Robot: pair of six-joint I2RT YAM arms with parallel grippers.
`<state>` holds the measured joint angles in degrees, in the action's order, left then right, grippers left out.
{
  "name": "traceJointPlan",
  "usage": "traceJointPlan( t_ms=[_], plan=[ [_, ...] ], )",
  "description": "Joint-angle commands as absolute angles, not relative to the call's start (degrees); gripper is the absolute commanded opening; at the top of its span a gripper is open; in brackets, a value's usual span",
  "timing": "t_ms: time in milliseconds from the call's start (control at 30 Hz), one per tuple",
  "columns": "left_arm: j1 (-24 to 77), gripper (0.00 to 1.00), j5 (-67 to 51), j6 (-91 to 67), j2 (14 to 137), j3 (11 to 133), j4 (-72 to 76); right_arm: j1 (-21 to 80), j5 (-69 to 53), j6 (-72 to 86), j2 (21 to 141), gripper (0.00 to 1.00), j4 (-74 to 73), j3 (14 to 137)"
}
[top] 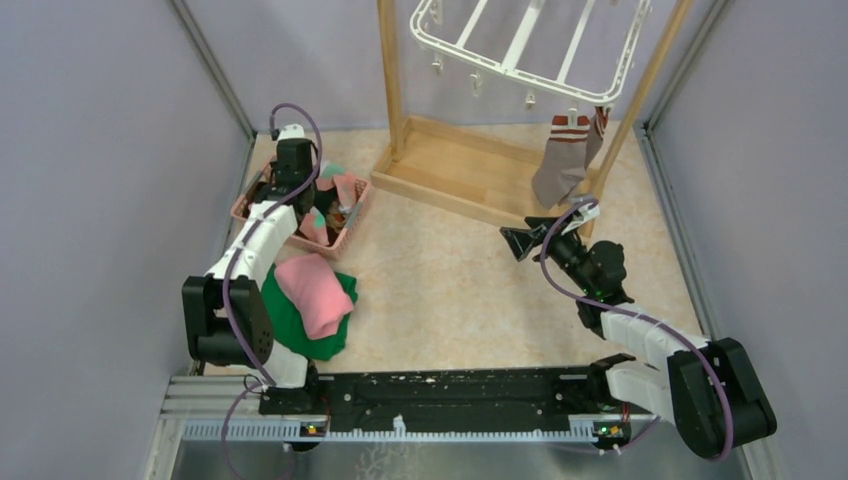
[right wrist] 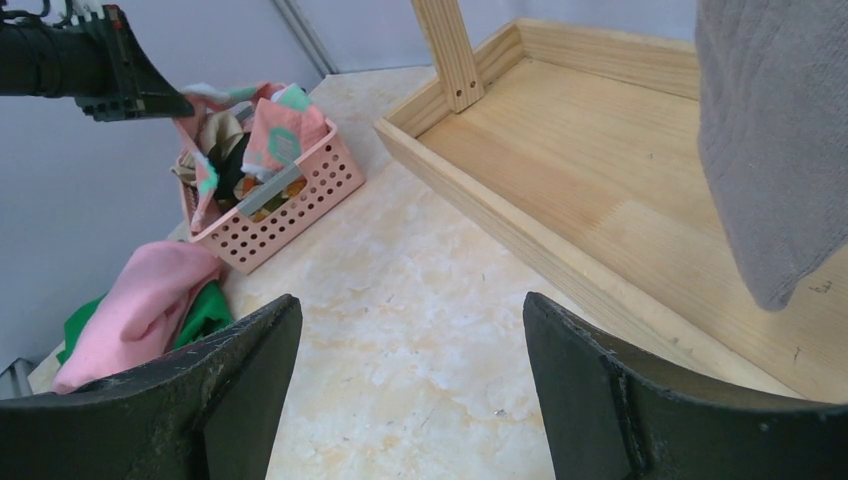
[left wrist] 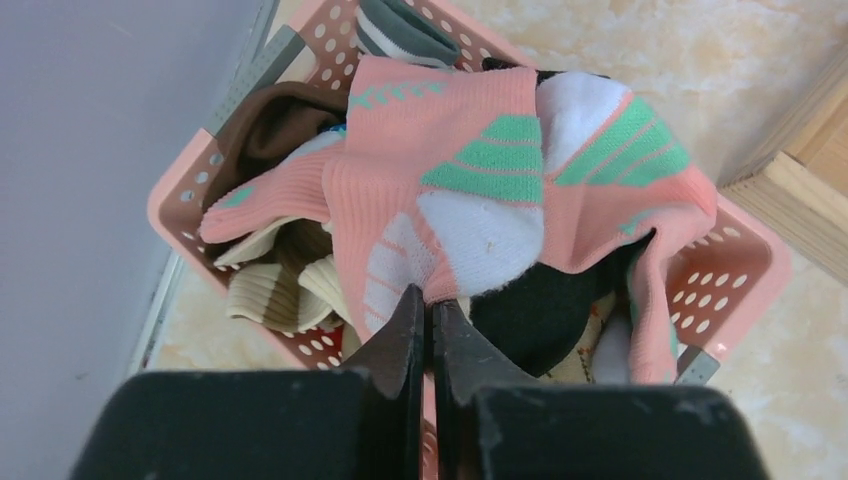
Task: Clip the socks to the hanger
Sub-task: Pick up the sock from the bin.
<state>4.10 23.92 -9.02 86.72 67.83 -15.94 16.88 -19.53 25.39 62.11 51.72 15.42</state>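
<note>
**Left gripper nips a sock in the basket; right gripper waits wide by the stand**

At the far left corner of the worktop [top: 450,290] sits a pink perforated basket [left wrist: 745,270] heaped with socks. A salmon-pink sock [left wrist: 450,170] with teal and white shapes lies on top, over brown, cream-ribbed and dark socks [left wrist: 545,310]. The left gripper [left wrist: 430,305] reaches down into the basket. Its fingers are pressed together on the near edge of the salmon-pink sock, at its white patch.

Nearer along the left edge, a plain pink cloth [top: 312,290] lies on a flat green cloth [top: 300,335].

Toward the far edge stands the wooden stand [top: 450,170], with the white hanger [top: 525,45] hung tilted inside it. A grey-brown sock [top: 558,165] with a red-and-white striped cuff dangles from a clip on the hanger's near right rim (another cuff shows just behind it). Just below that sock the right gripper [right wrist: 410,305] hovers above the worktop, fingers spread wide and holding nothing.
</note>
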Motion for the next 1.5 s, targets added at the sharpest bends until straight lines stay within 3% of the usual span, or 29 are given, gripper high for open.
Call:
traceJointPlan(
  t_ms=[0, 400, 633, 767, 867, 1033, 1233, 1467],
  plan=[
    [3.9, 0.00, 22.8, -4.1, 80.3, 67.7, -14.7, 17.6, -19.3, 24.3, 61.4, 0.81, 53.0, 16.5],
    [4.0, 0.00, 0.9, 6.5, 57.1, 58.2, -6.0, 17.6, -20.9, 24.6, 61.3, 0.81, 53.5, 16.6],
    [4.0, 0.00, -26.8, 2.3, 51.6, 54.5, -0.9, 19.1, -28.5, 25.5, 63.7, 0.82, 61.0, 17.0],
    [4.1, 0.00, -46.3, -4.5, 49.3, 46.8, 13.5, 23.2, -33.6, 24.1, 66.9, 0.82, 68.3, 17.1],
    [4.9, 0.00, -53.6, -15.2, 48.5, 39.4, 32.2, 28.2, -35.6, 18.1, 67.2, 0.82, 70.0, 17.3],
    [8.8, 0.00, -54.4, -25.2, 50.1, 32.0, 49.1, 37.7, -32.8, 2.9, 65.3, 0.83, 61.9, 18.8],
    [19.3, 0.00, -53.7, -23.5, 56.1, 32.8, 49.5, 40.6, -30.2, -2.1, 62.6, 0.83, 57.7, 19.6],
    [24.9, 0.00, -48.8, -15.7, 58.6, 33.8, 44.3, 40.7, -29.5, -2.7, 59.2, 0.83, 50.5, 21.6]
  ],
)
